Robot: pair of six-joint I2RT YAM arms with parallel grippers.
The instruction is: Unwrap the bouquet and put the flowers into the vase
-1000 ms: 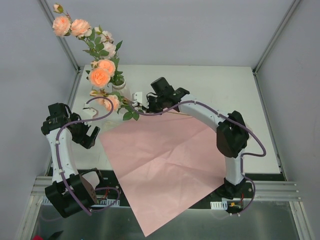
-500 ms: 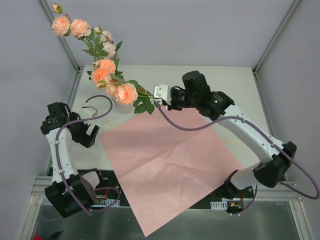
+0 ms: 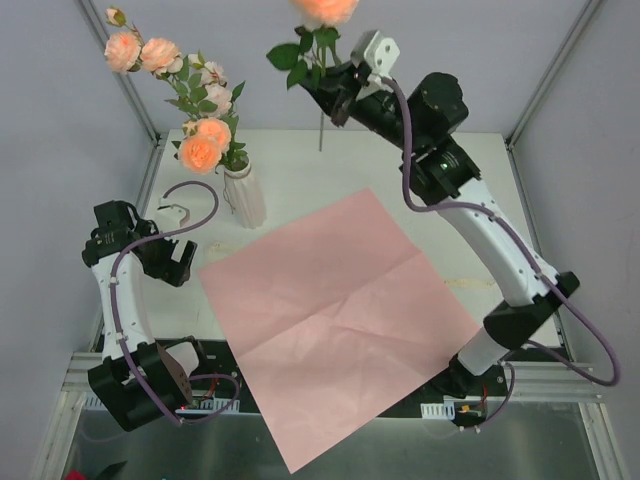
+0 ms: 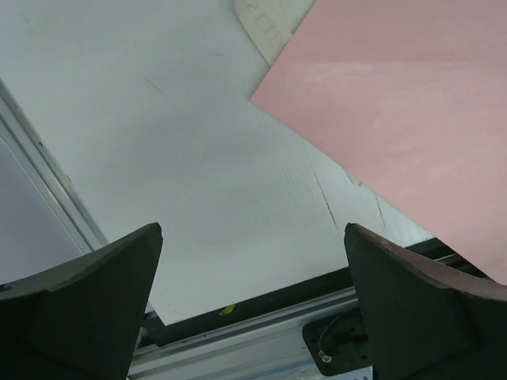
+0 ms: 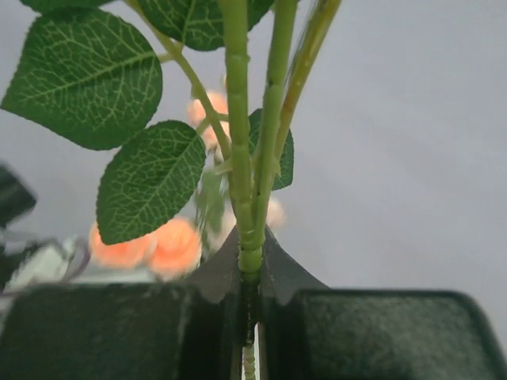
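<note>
flower (image 3: 322, 12) at top edge | R fingers (image 5: 119, 332) pinch it | vase (image 3: 245, 195) well apart

Far centre: right gripper (image 3: 332, 95) up high, clamped on the stem of one rose (image 3: 322, 10). Far left: vase (image 3: 245, 197) holding roses (image 3: 200, 150). Paper (image 3: 340, 310) flat mid-table. Left gripper (image 3: 172, 262) left of paper.

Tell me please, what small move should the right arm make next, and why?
Likely swing the rose left and down toward the vase: the right pincer is shut on its stem, high above the table and right of the vase's mouth.
</note>
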